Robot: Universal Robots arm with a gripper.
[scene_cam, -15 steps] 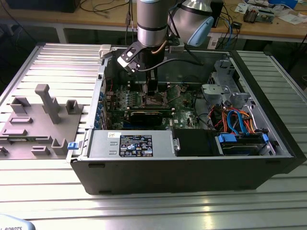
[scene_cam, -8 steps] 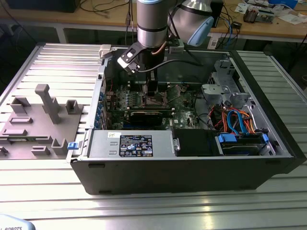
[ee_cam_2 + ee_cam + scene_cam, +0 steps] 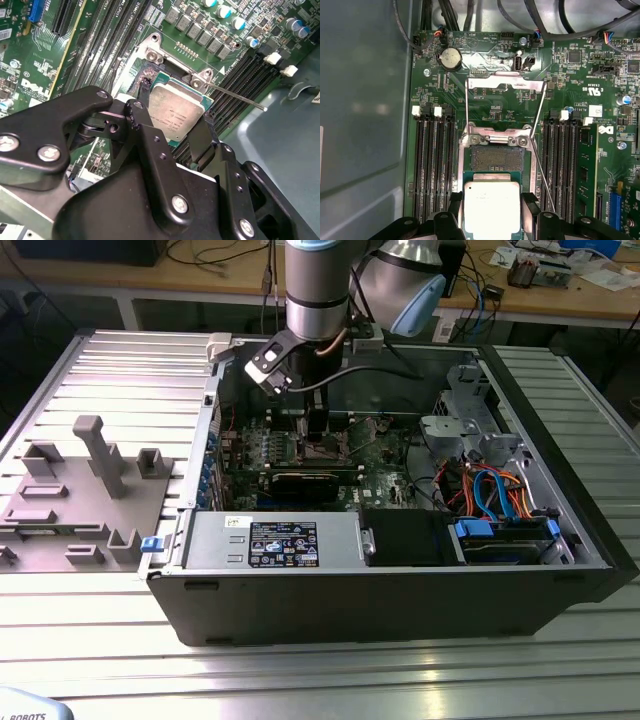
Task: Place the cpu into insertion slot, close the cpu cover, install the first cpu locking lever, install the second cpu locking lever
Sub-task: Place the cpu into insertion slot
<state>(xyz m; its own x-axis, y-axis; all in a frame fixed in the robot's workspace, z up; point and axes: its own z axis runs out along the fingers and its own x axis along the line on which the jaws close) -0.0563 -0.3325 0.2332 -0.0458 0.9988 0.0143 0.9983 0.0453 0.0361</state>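
Note:
The cpu (image 3: 491, 207) (image 3: 175, 112), a thin pale silver square, is pinched at two opposite edges by black fingers (image 3: 454, 202) (image 3: 145, 95). My gripper (image 3: 492, 200) (image 3: 173, 114) (image 3: 316, 435) is shut on it, inside the open computer case. The insertion slot (image 3: 497, 157) lies bare, its dark pin field showing beside the cpu, and the chip overlaps one edge of the slot. The cpu cover (image 3: 505, 81) is swung open away from the slot. A thin locking lever (image 3: 543, 172) (image 3: 235, 96) sticks out loose beside the slot.
Black memory slots (image 3: 432, 160) (image 3: 560, 165) flank the socket. A round coin battery (image 3: 450, 58) and cables (image 3: 470, 15) lie beyond the cover. The case holds a power supply (image 3: 280, 540), a grey drive cage (image 3: 465, 415) and blue cables (image 3: 495, 495). A grey fixture (image 3: 90, 490) stands at the exterior view's left.

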